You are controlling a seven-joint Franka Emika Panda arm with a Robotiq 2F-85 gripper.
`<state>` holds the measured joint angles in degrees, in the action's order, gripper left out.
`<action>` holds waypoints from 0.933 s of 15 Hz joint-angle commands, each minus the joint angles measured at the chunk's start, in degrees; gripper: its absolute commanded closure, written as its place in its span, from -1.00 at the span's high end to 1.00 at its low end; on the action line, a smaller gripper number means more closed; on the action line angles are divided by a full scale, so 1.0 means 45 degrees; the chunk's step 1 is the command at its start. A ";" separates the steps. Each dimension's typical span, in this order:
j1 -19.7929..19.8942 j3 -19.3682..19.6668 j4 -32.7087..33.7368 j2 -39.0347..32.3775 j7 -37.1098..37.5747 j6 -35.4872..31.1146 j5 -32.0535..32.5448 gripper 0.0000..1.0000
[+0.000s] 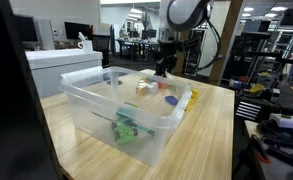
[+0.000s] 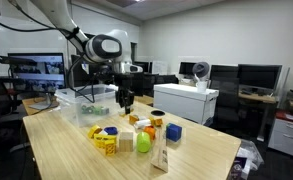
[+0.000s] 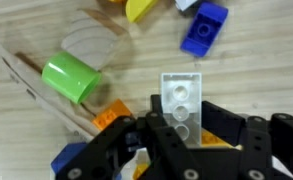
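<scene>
In an exterior view, the fingers (image 1: 163,70) hang low over the bench (image 1: 211,125) behind a clear bin (image 1: 91,105); what they hold is too small to tell. In an exterior view from across the bench, they point straight down near a cluster of coloured blocks (image 2: 136,135). In the wrist view, the fingers (image 3: 218,130) are clamped on the lower end of a clear brick (image 3: 181,95). Its long axis runs up the picture, away from the wrist, hollow underside facing the camera. A green cylinder (image 3: 71,78) lies to its left and a blue brick (image 3: 204,30) sits beyond it
</scene>
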<state>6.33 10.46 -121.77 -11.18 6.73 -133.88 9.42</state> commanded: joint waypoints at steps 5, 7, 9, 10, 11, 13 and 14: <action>-0.1048 -0.1815 0.0198 0.3500 -0.2362 0.1924 -0.1539 -0.71; -0.1457 -0.2162 0.0073 0.3912 -0.2734 0.2266 -0.1711 -0.71; -0.1684 -0.2322 -0.0017 0.4029 -0.2910 0.2234 -0.1619 -0.67; -0.1779 -0.2367 -0.0026 0.4001 -0.3115 0.2295 -0.1588 -0.47; -0.1825 -0.2381 -0.0018 0.3983 -0.3289 0.2439 -0.1585 0.31; -0.1774 -0.2354 -0.0084 0.3986 -0.3580 0.2373 -0.1476 0.25; -0.1676 -0.2275 -0.0072 0.3932 -0.3664 0.2328 -0.1318 0.34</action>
<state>-1.91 -0.28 -121.00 5.48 -6.48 -123.81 3.50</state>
